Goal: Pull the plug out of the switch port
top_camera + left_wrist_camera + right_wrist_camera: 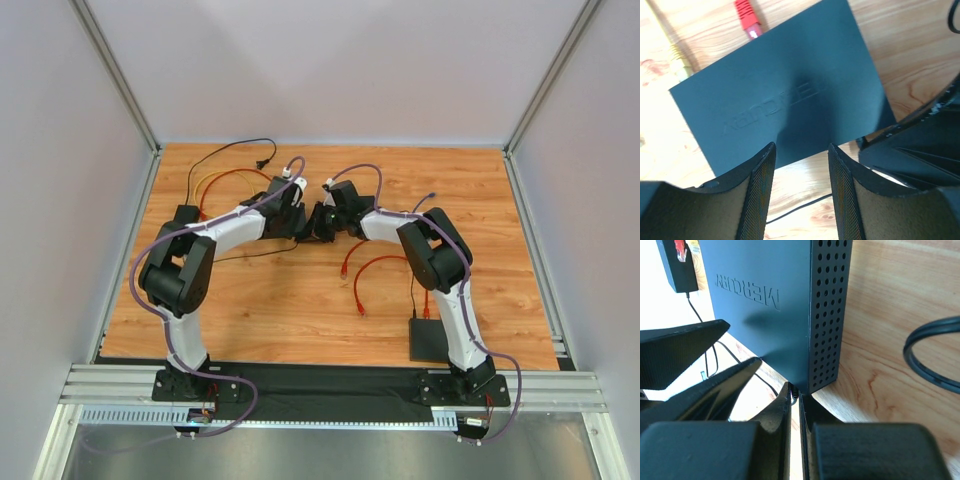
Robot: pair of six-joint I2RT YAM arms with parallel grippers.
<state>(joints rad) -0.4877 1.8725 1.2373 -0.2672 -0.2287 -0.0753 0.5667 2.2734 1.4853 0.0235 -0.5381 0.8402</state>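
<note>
The switch (785,95) is a flat dark box lying on the wooden table; its perforated side (830,315) faces the right wrist view. In the top view both grippers meet over it mid-table and hide most of it. My right gripper (795,390) is shut on a small black plug (795,394) right at the switch's near corner. Whether the plug sits in its port is hidden. My left gripper (801,147) hangs open over the switch's near edge, with only wood and a thin black cable (800,207) between its fingers.
A red plug (747,20) and a yellow cable (679,62) lie at the switch's far side. Red cables (365,270) loop right of centre. A black box (430,338) sits by the right arm's base. A thick black cable (932,360) curves nearby.
</note>
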